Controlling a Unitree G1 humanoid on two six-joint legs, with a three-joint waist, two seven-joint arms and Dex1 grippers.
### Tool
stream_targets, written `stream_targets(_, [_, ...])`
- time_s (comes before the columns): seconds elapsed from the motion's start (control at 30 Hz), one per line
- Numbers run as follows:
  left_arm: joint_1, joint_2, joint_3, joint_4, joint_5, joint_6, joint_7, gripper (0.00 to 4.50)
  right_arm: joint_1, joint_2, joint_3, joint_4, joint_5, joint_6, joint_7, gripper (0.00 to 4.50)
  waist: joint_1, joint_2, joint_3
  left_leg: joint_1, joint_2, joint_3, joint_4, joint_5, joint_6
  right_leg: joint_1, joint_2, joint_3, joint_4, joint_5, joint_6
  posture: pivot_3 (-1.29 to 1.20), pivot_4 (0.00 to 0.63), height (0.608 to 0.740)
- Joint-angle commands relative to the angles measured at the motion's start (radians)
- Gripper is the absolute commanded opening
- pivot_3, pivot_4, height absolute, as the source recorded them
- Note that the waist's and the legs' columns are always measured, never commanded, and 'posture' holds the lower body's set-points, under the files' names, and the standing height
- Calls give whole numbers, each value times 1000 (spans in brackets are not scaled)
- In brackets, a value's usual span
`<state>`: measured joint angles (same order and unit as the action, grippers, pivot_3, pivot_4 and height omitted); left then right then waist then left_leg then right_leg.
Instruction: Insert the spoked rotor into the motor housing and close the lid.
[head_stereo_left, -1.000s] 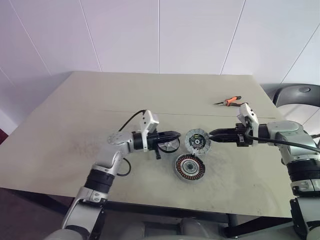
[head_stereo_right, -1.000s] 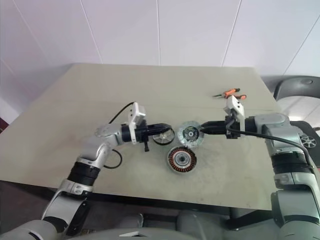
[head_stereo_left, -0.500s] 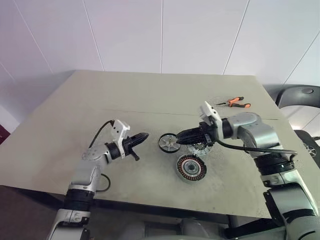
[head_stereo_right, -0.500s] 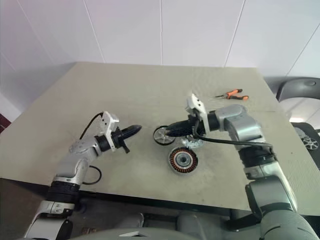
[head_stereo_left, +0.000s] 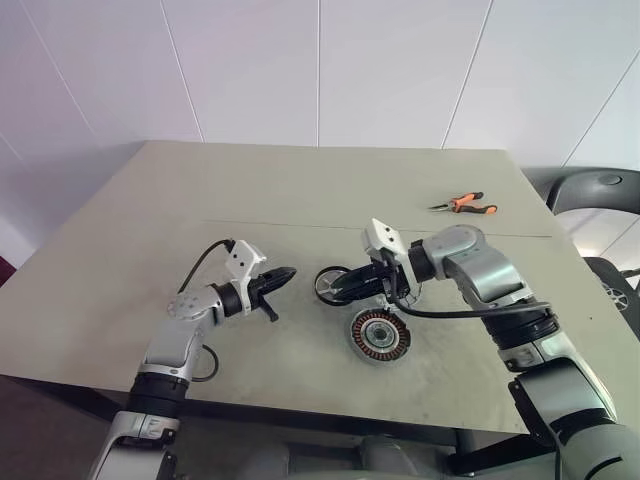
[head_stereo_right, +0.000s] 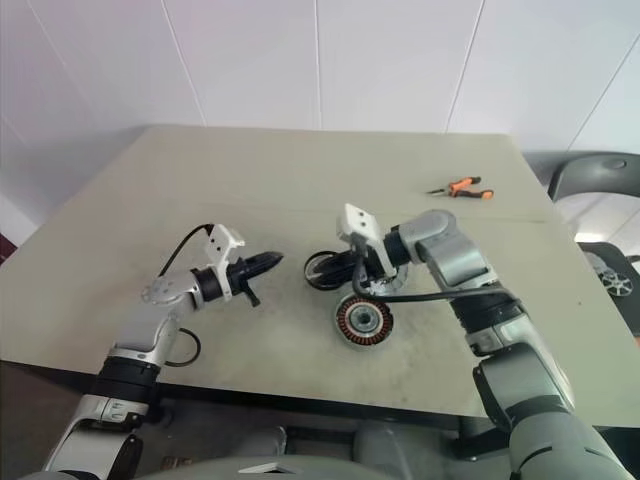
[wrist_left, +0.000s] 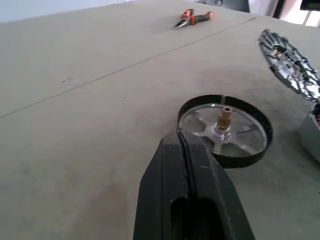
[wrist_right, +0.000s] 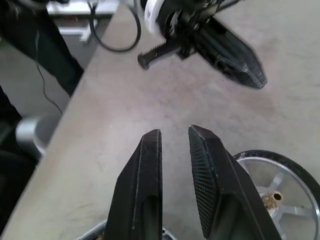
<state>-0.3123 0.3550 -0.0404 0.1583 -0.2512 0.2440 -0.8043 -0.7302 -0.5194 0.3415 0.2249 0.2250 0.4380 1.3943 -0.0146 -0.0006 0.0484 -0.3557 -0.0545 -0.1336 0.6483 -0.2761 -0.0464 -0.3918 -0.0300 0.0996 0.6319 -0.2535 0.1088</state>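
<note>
The left tool (head_stereo_left: 289, 272) is fully closed and empty. The right tool (wrist_right: 176, 137) is held slightly parted above the rotor (wrist_left: 225, 129), with nothing gripped. The rotor is located on the counter (head_stereo_left: 300, 190) between both tool tips. The housing (head_stereo_left: 380, 335) is located just beside the right tool; the lid (wrist_left: 290, 59) is located behind it.

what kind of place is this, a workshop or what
Probably a lab or workshop test bench: a plain table against white wall panels, bearing motor parts such as the motor housing and orange-handled pliers.
</note>
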Motion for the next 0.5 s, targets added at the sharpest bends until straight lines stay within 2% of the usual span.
stream_targets(0.03, [-20,20,41,-4,-15,-33,2,36,-57,21,10,19,-43,-61,-26,899,0,0,0,0,0,0,0,0,0,0,0,0,0,0,0,0,0,740])
stream_targets(0.13, [-20,25,53,1,-16,-39,5,36,-88,51,26,86,-115,-119,-100,899,0,0,0,1,0,0,0,0,0,0,0,0,0,0,0,0,0,740])
stream_targets(0.23, [-17,22,53,3,-16,-43,8,0,-111,77,21,125,-129,-156,-119,1503,0,0,0,0,0,0,0,0,0,0,0,0,0,0,0,0,0,740])
stream_targets(0.5, [-14,7,47,7,-15,-51,20,0,-153,105,61,146,-204,-223,-127,4206,-1,0,0,0,0,0,-1,0,0,-1,0,0,0,0,0,0,0,740])
